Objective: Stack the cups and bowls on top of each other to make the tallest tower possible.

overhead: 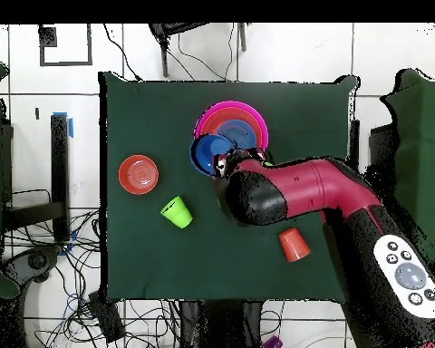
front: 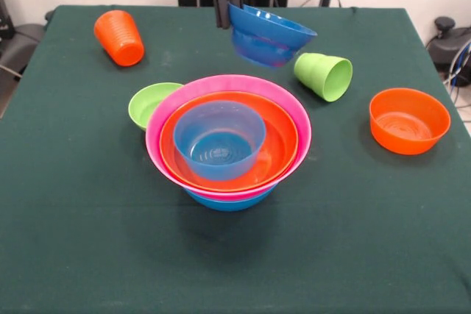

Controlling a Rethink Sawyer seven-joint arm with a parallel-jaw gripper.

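My gripper (front: 227, 9) is shut on the rim of a blue bowl (front: 268, 34), which hangs tilted above the table behind the tower; the overhead view shows this bowl (overhead: 205, 154) beside the pile. The tower (front: 228, 145) is a nested pile: a blue bowl at the bottom, then pink, then orange, with a small blue bowl inside. A small lime-green bowl (front: 149, 103) sits against its left side. The lime-green cup (front: 324, 76) and the orange ribbed cup (front: 119, 37) each lie on their sides. A small orange bowl (front: 409, 120) stands upright at the right.
The dark green tablecloth (front: 88, 240) covers the whole table. In the overhead view the red arm (overhead: 303, 188) reaches across from the lower right, over the area beside the tower (overhead: 233, 127). Cables and equipment lie on the floor around the table.
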